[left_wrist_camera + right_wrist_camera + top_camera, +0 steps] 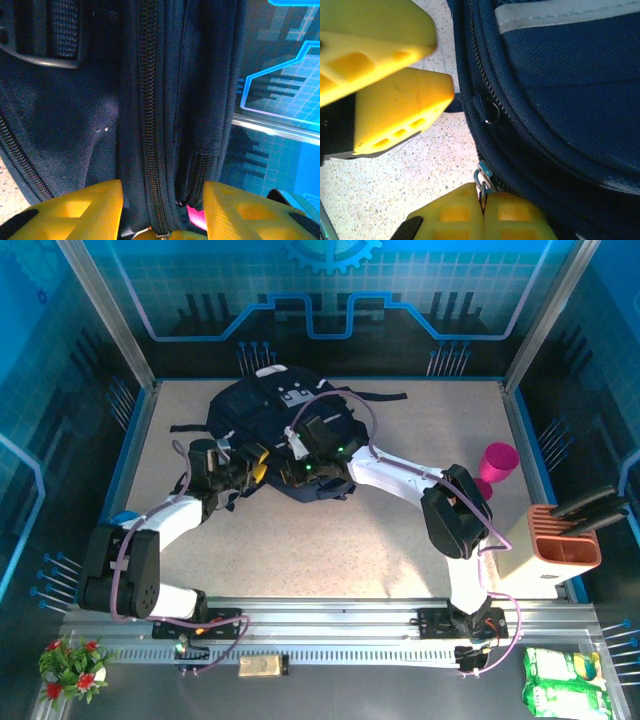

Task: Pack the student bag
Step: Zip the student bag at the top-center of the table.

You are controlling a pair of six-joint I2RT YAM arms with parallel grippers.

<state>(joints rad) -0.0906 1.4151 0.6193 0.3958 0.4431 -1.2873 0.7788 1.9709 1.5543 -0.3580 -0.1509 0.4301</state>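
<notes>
The student bag (262, 405), dark navy with a grey-white patch and black straps, lies at the back middle of the table. My left gripper (256, 468) is at its near left edge. In the left wrist view its yellow fingers (85, 210) stand open on both sides of a fold of the bag (90, 125) that carries a closed zipper (149, 125). My right gripper (305, 458) is at the bag's near edge. In the right wrist view this gripper (483, 216) is shut on a metal zipper pull (482, 186) beside the bag's fabric (560, 90). The left gripper's fingers (400, 115) show there too.
A pink cup (497, 462) stands at the right side of the speckled table (330, 550). A knife block (560, 545) is at the near right. Green packets (565, 685) and a small flower pot (70, 665) sit off the table at the front.
</notes>
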